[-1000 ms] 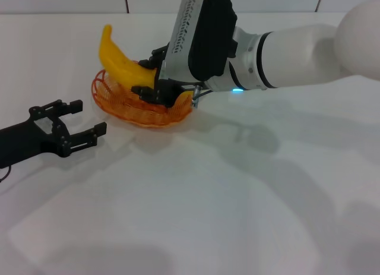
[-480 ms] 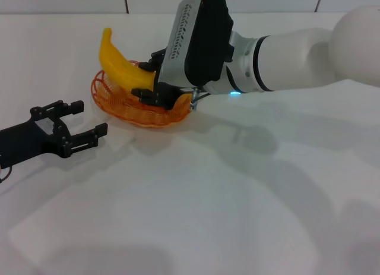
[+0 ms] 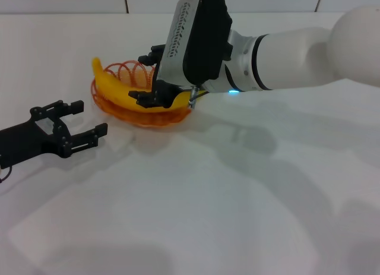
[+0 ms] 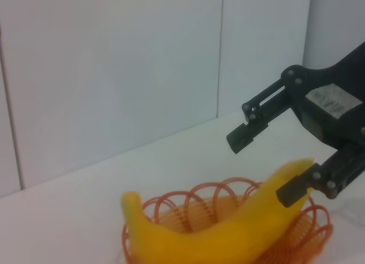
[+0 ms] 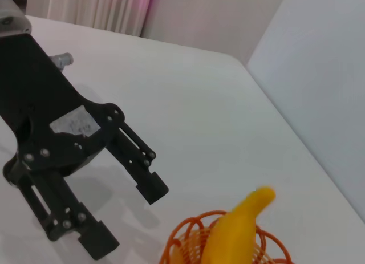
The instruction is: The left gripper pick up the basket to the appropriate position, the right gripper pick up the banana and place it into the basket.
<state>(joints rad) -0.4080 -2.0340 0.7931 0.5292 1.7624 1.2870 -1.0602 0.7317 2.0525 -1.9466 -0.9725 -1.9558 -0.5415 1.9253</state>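
Right, I have the banana (image 3: pixel 122 91) lying lengthwise in the basket (image 3: pixel 113 106), one tip poking over the rim on the side toward the table's left edge. The basket sits on the white table (image 3: pixel 196 198) toward the far edge, left of centre. My right gripper (image 3: pixel 146 75) hangs over the basket's right end with its jaws partly open; the near finger is just at the banana's middle, but I can't tell if it touches. My left gripper (image 3: pixel 79 119) rests near the table's left edge, apart from the basket, jaws parted and holding nothing.
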